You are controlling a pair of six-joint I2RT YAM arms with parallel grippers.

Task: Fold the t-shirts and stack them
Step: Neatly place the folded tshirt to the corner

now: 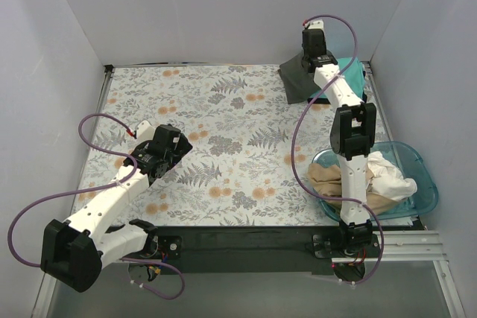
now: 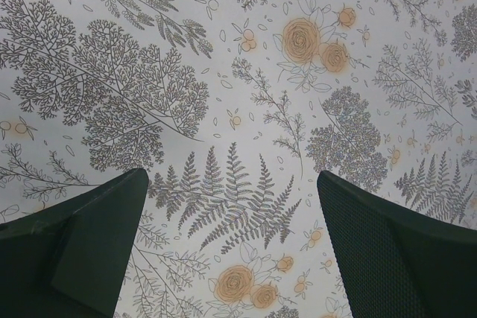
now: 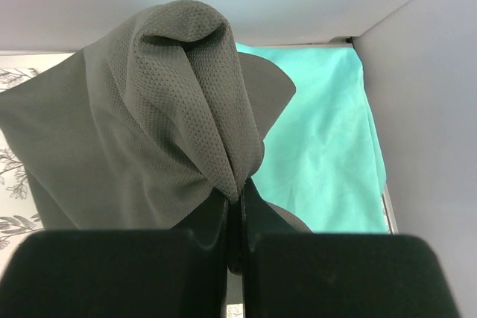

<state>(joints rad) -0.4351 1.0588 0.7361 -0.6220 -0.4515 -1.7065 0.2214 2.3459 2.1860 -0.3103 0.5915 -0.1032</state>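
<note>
Right gripper (image 3: 237,210) is out at the far right corner of the table, jaws pinched tight on a fold of the dark grey t-shirt (image 3: 149,132), and the mesh cloth bunches up into a peak just above the fingers and drapes down on both sides. Right beside it lies the teal t-shirt (image 3: 320,139), spread flat against the corner where the white walls (image 3: 417,72) meet, the grey cloth overlapping its left edge. From above, the right arm (image 1: 350,139) stretches across the view and hides part of that pile, so only an edge of teal shows past it. Closer in on the right sits the blue basin (image 1: 421,176), with a tan t-shirt (image 1: 328,176) and a white t-shirt (image 1: 391,180) crumpled inside; the arm's lower link crosses in front of them. Over on the left, the left gripper (image 2: 232,176) hangs above the floral tablecloth (image 1: 223,109), fingers spread wide with nothing between them, only fern and rose print below. Purple cables (image 1: 97,121) loop off both arms.
</note>
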